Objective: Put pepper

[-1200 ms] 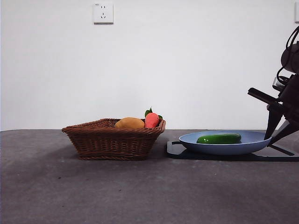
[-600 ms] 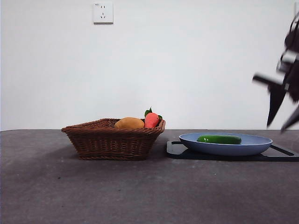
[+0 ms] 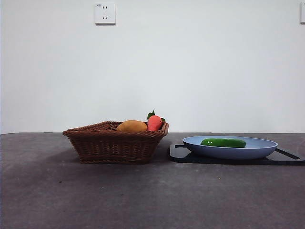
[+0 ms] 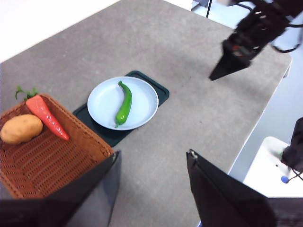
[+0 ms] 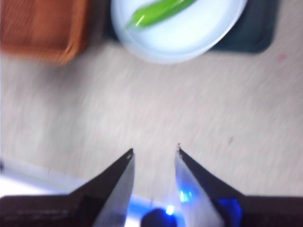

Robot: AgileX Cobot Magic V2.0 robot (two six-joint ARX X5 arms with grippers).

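The pepper (image 3: 223,142), glossy green and elongated, lies on a blue plate (image 3: 259,147) to the right of the wicker basket (image 3: 114,143). No gripper shows in the front view. In the left wrist view the pepper (image 4: 124,103) lies across the plate (image 4: 144,92), far below my left gripper (image 4: 152,153), which is open and holds nothing. The right gripper (image 4: 226,66) hangs high over the table, off to the side of the plate. The blurred right wrist view shows my right gripper (image 5: 154,152) open and empty, well away from the pepper (image 5: 161,10).
The plate rests on a dark tray (image 3: 181,153). The basket (image 4: 45,156) holds an orange-yellow oval potato (image 4: 21,128) and a red item with green leaves (image 4: 46,116). The table's edge (image 4: 258,127) runs near the right arm.
The right arm has risen from beside the plate and left the front view at the right edge. The pepper, plate and basket have not moved.
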